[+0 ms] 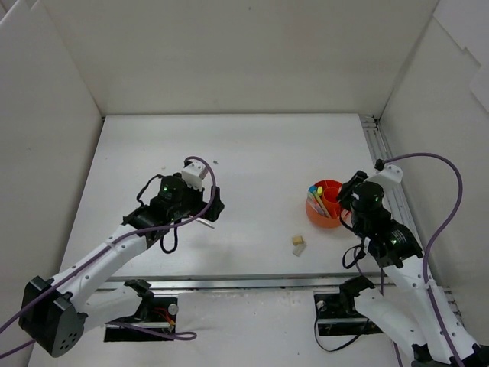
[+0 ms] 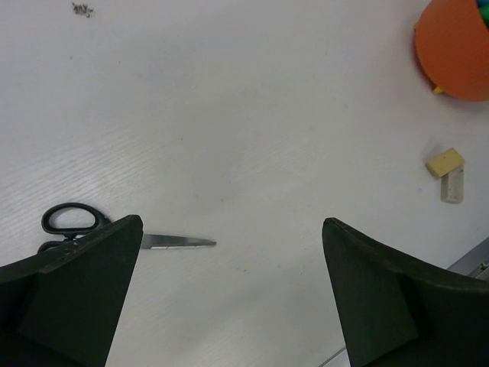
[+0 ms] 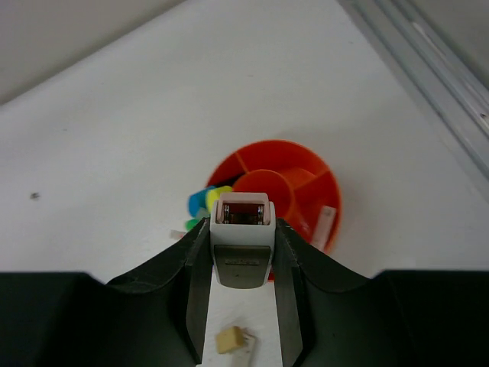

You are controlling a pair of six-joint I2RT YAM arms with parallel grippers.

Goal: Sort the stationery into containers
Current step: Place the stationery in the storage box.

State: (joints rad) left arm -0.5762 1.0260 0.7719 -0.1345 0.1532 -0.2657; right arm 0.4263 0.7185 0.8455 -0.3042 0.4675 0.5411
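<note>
The round orange-red pot [image 1: 327,208] stands at the right of the table, with highlighters and pens [image 1: 315,199] inside. My right gripper [image 1: 348,196] hovers beside it, shut on a white pencil sharpener held just in front of the pot [image 3: 302,180] in the right wrist view. Blue, yellow and green highlighter tips [image 3: 203,201] show in a left compartment. A beige eraser [image 1: 296,240] and a white eraser [image 1: 300,249] lie together in front of the pot. My left gripper [image 1: 212,208] is open and empty above the table's middle left.
Black-handled scissors [image 2: 76,220] lie beside my left gripper's [image 2: 229,229] left finger, blades pointing right. In that view the erasers [image 2: 445,162] and the pot [image 2: 457,53] sit far right. An aluminium rail [image 1: 386,164] runs along the table's right edge. White walls enclose the table.
</note>
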